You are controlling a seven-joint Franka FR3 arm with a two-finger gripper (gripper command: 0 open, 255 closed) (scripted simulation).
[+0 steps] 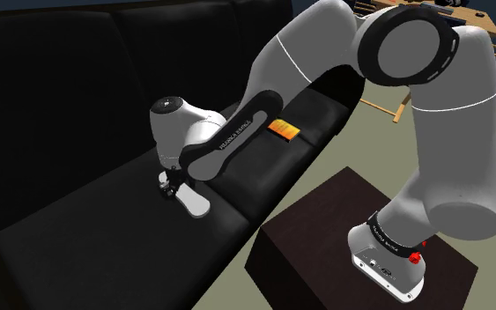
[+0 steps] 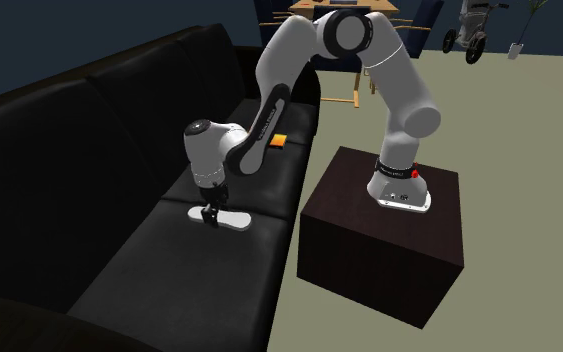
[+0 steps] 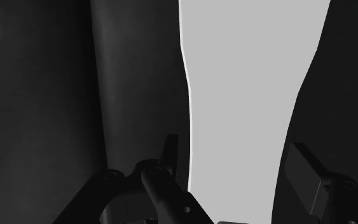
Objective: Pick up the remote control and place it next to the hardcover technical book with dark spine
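Note:
A pale grey, elongated remote control [image 1: 195, 204] [image 2: 231, 219] lies flat on the black sofa seat. My black gripper [image 1: 168, 187] [image 2: 209, 215] is down at one end of it, pointing at the cushion. In the wrist view the remote [image 3: 241, 95] runs between the two fingers of the gripper [image 3: 234, 149], which stand apart on either side of it; a thin dark gap shows beside one finger [image 3: 172, 151]. The gripper is open and the remote rests on the seat. A small orange book [image 1: 284, 129] [image 2: 279, 140] lies flat on the far seat cushion, beyond my forearm.
The black sofa [image 1: 78, 229] has a tall backrest [image 2: 79, 120] close behind the gripper. My dark box stand [image 1: 325, 229] [image 2: 369, 240] sits against the sofa's front edge. Wooden furniture [image 2: 354, 85] stands past the sofa's far end.

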